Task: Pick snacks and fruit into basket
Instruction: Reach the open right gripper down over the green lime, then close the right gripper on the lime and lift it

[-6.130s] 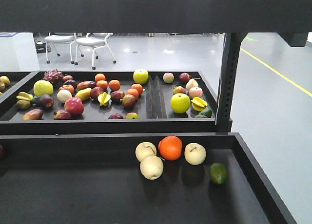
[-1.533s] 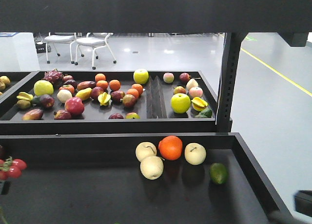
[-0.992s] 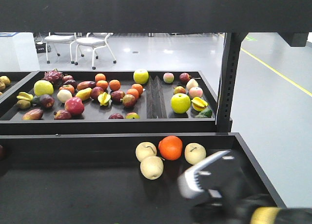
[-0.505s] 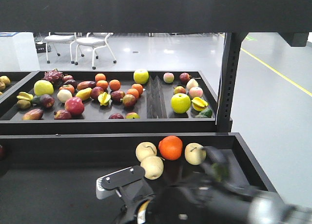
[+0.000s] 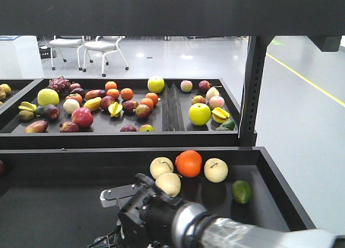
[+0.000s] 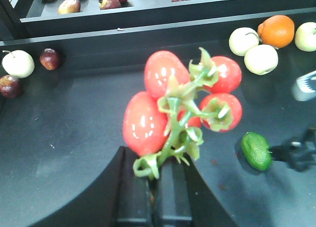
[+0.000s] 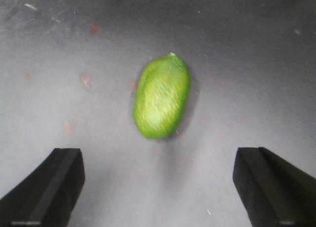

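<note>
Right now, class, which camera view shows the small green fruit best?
The right wrist view: the green fruit lies close, centred, unblocked. The left wrist view shows it small, beside the held tomatoes; the front view, small and distant.

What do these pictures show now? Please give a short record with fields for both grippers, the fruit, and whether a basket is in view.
left gripper: fingers shut on the stem of the tomato cluster, held over the near tray
right gripper: fingers open, one on each side of the green fruit, not touching it
near tray, back: orange and three pale round fruits
far tray: many mixed fruits
basket: not in view
snacks: not in view
</note>
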